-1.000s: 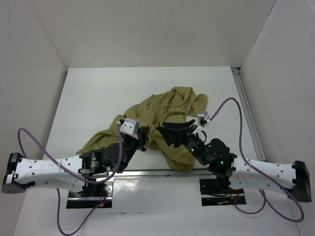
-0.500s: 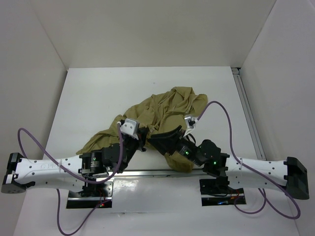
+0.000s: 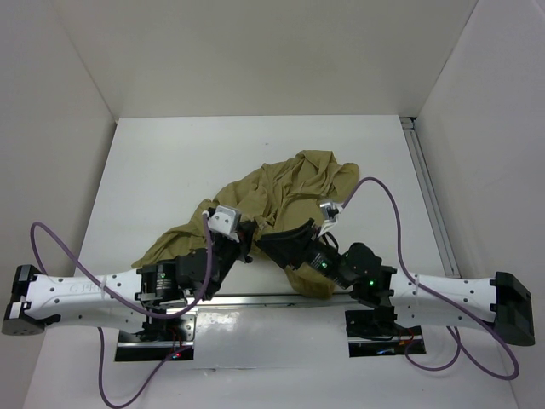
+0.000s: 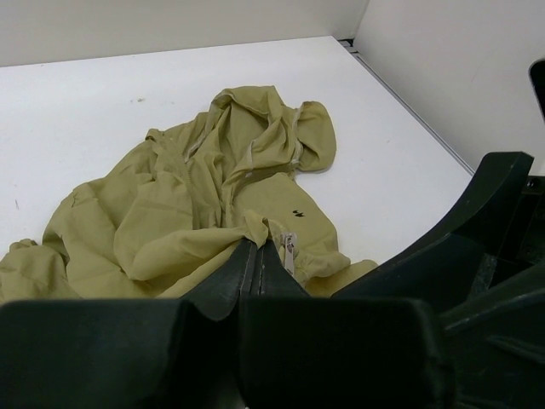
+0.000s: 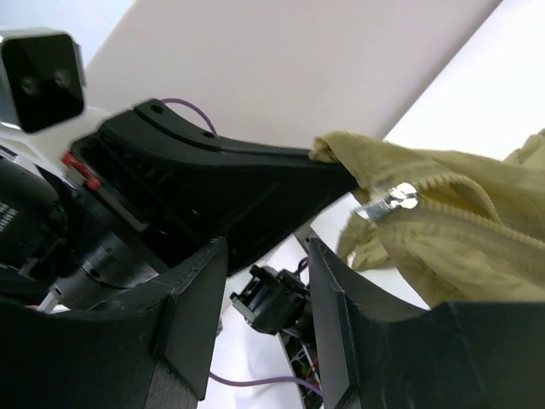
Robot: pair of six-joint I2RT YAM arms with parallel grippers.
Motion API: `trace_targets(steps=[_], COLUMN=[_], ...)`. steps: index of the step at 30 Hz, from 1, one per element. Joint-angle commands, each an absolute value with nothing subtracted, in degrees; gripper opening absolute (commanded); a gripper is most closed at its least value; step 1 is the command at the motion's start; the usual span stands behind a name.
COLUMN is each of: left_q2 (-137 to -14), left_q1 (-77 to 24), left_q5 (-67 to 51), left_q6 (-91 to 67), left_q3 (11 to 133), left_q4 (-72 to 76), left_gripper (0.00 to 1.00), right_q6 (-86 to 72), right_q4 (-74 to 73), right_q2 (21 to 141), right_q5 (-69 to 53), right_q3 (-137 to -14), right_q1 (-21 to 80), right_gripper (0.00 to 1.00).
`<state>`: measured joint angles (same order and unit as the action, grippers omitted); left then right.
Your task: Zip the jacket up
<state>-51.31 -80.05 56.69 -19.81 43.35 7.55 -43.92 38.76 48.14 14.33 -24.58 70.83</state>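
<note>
The white table [image 3: 170, 153] carries the jacket [image 3: 281, 192], which lies crumpled in a loose khaki heap toward the near middle, just ahead of both arms, with one sleeve trailing off toward the left arm [image 3: 94, 294] and the bulk of the cloth bunched toward the far right. The right arm [image 3: 443, 294] reaches in from the other side, so the two wrists meet over the jacket's near edge. The left gripper [image 4: 260, 256] is clamped tight, its two dark fingers pressed together on a fold of the jacket's front edge right beside the zip; from the right wrist camera that same gripper [image 5: 332, 175] shows as a long black wedge with a tuft of khaki cloth pinched at its tip and lifted clear of the table. The right gripper [image 5: 266, 256] stands about half spread, its fingers [image 5: 192, 315] parted with a plain gap between them and no cloth in that gap (only the left arm's hardware and a strip of table show through it). From above, the right gripper [image 3: 277, 241] sits close beside the left one, over the jacket's near edge; whether it touches the fabric I cannot tell. The small metal zipper pull [image 5: 387, 203] hangs just beyond the left gripper's tip, at the top of a run of zipper teeth, and it is held by neither gripper.
</note>
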Motion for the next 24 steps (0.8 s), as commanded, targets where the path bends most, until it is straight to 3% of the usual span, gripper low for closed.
trace_targets(steps=[1,24], left_q2=[-49.83,-50.98], left_q1=[-80.24,-80.24], left_q5=[56.95,56.95], left_q6=[-19.6,-20.13], left_q3=[44.74,45.26], left_q4=[9.23,9.75], left_gripper=[0.0,0.0], right_q6=[-45.35,-47.2], right_q4=[40.42,42.89], right_q2=[47.98,50.8], right_q5=[15.12,16.35], right_q3=[-23.29,-21.45], right_q1=[70.58,70.58], right_gripper=[0.5,0.5])
